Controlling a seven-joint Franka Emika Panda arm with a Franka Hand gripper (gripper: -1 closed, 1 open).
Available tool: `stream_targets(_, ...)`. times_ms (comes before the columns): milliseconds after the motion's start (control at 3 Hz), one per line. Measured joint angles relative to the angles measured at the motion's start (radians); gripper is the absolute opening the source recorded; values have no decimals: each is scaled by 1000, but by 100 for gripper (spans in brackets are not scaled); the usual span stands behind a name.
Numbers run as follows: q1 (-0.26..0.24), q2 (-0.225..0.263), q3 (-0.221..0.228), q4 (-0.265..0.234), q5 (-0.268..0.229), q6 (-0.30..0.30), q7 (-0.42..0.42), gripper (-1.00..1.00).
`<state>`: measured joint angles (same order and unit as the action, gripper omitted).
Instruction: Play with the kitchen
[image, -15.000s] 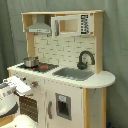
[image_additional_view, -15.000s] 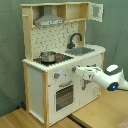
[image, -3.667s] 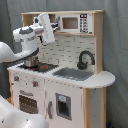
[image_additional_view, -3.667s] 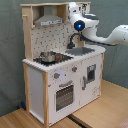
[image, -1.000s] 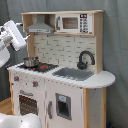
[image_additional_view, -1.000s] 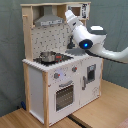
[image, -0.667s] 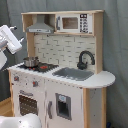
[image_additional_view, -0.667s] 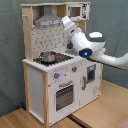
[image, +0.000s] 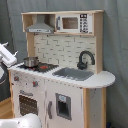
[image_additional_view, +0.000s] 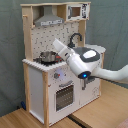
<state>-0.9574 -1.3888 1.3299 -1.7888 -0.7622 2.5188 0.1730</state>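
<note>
The kitchen (image: 60, 70) (image_additional_view: 55, 60) stands on wooden tables, with the claw (image_additional_view: 56, 44) in front of its stove. Just behind the claw sits the pot (image_additional_view: 47, 57) (image: 30, 61). The black tap (image: 85, 58) and sink (image: 75, 74) are farther along the counter. The grey hood (image_additional_view: 49, 21) hangs above. The claw is spread.
</note>
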Motion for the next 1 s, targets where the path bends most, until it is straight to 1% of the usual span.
stream_targets(333, 4, -34, 60, -21, 0, 64, 49, 100)
stream_targets(667, 40, -50, 98, -75, 0, 127, 102, 100)
stream_targets(1000, 89, -51, 113, -143, 0, 174, 141, 100)
